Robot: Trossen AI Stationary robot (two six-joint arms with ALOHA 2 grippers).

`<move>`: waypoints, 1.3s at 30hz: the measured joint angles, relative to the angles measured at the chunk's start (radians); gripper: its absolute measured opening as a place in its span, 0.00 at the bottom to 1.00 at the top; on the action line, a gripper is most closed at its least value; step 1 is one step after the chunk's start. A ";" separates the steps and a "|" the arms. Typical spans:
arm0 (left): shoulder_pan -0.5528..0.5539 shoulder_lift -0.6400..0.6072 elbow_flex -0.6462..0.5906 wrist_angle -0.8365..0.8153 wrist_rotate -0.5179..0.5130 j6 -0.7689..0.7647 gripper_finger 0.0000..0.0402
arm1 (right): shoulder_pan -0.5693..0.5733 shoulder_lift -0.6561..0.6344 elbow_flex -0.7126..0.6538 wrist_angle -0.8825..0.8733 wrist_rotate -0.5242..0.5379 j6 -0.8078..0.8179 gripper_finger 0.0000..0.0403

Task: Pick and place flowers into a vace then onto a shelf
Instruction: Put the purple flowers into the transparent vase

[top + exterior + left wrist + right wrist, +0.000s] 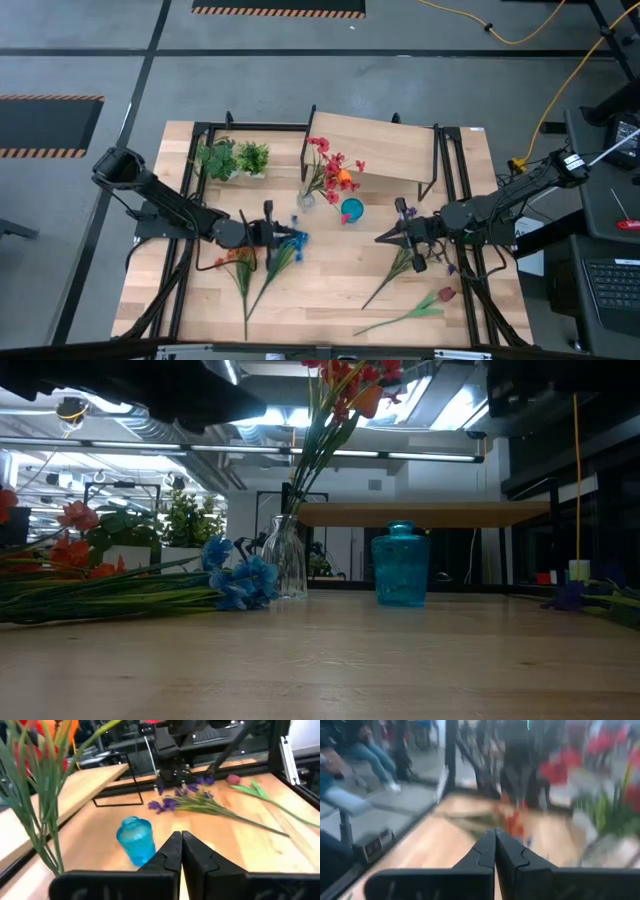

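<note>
Mid-task on the wooden desk (pixel 330 290): one red and orange spray (pixel 335 172) already stands in the clear glass vase (pixel 306 198), its stems leaning toward the shelf (pixel 385 145), which as yet carries nothing. Just beside the glass vase, on the side away from the leafy tufts (pixel 232 158), stands a turquoise glass vase (pixel 352 210) with no flowers in it.

Most of the work appears to remain. A blue spray (pixel 283 252) and an orange-red spray (pixel 238 262) lie flat on the desk near the glass vase, toward the desk's front edge; a purple spray (pixel 405 255) and a dark red bud (pixel 440 297) on its long leafy stem lie beyond the turquoise vase from it. The sprays are long, thin green stems with small blooms bunched at one end.

The left end effector (pixel 296 238) hovers at the blue blooms, close to the glass vase, with fingers (pixel 172 851) pressed together and nothing visibly between them. The right end effector (pixel 381 238), past the turquoise vase from the glass one and pointing toward it, also has its fingers (pixel 487 849) together and empty. No vase has reached the shelf.
</note>
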 joint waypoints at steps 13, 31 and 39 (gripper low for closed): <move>-0.002 -0.004 0.000 -0.055 0.166 -0.086 0.00 | 0.054 0.253 0.419 -0.781 0.086 0.318 0.00; 0.001 -0.003 0.000 -0.098 0.160 -0.085 0.01 | 0.342 0.540 0.600 -1.233 0.175 0.976 0.00; 0.001 -0.003 0.000 -0.098 0.160 -0.098 0.01 | 0.416 0.664 0.600 -1.240 0.171 1.061 0.00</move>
